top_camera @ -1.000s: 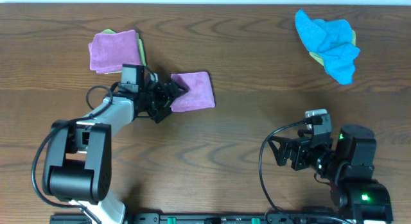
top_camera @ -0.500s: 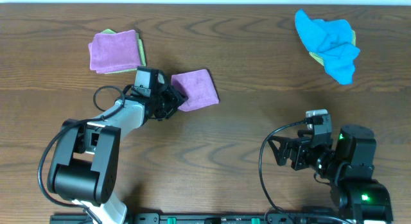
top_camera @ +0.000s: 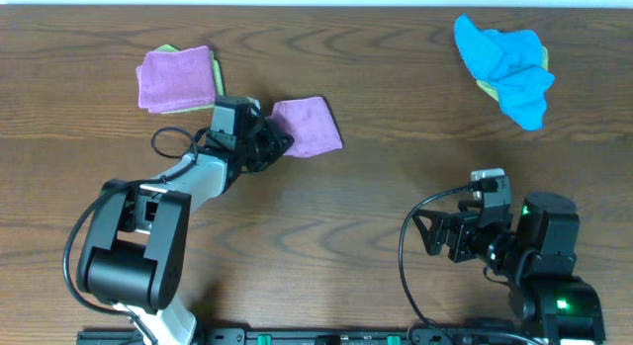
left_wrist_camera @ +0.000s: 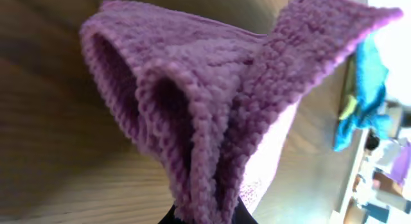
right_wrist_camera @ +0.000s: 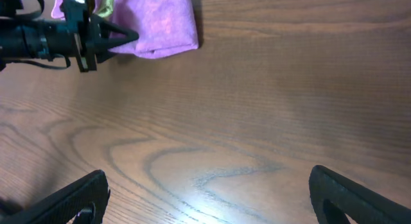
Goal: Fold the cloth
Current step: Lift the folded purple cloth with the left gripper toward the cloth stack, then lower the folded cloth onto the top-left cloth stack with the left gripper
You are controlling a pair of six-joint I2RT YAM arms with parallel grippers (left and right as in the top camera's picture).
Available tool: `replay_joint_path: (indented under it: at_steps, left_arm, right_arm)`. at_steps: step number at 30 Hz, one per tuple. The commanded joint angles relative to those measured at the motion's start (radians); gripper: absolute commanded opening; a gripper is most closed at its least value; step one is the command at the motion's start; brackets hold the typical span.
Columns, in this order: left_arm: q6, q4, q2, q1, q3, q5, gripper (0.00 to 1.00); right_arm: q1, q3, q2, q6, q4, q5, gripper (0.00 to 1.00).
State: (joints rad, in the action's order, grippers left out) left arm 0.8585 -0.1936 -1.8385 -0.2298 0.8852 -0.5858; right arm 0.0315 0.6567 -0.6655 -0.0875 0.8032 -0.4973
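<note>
From overhead, the left tool (top_camera: 277, 142) was pressed together on the edge of a small purple cloth (top_camera: 311, 126). This cloth was already doubled into a neat rectangle just right of a stack (top_camera: 176, 78) of folded cloths, purple on green. A blue cloth (top_camera: 506, 63) sat crumpled at the far right of the tabletop (top_camera: 396, 187), and the right tool (top_camera: 440, 236) waited near its base, well apart from everything.

In the left wrist view the purple cloth filled the frame, with several layers gathered and pinched at the bottom edge. Whether it was touching the wood could not be told.

In the right wrist view the right tool's fingers (right_wrist_camera: 70, 198) were spread wide on nothing.

As a judgement, this cloth's folding looked done and it only needed setting down, perhaps on the stack. The blue heap was still unfolded.
</note>
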Motion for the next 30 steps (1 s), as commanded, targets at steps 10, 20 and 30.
replay_joint_path:
  at_steps: [10,20,30]
  left_arm:
    - [0.056,0.185,-0.013,0.148,0.444,-0.171,0.06]
    - [0.009,0.299,-0.02,0.327,0.587,-0.193,0.05]
    - [-0.029,0.286,-0.082,0.445,0.594,-0.208,0.05]
  right_arm:
    - [0.01,-0.009,0.005,-0.009,0.001,-0.004,0.99]
    - [0.01,-0.009,0.005,-0.009,0.001,-0.004,0.99]
    - [0.01,-0.009,0.005,-0.009,0.001,-0.004,0.99]
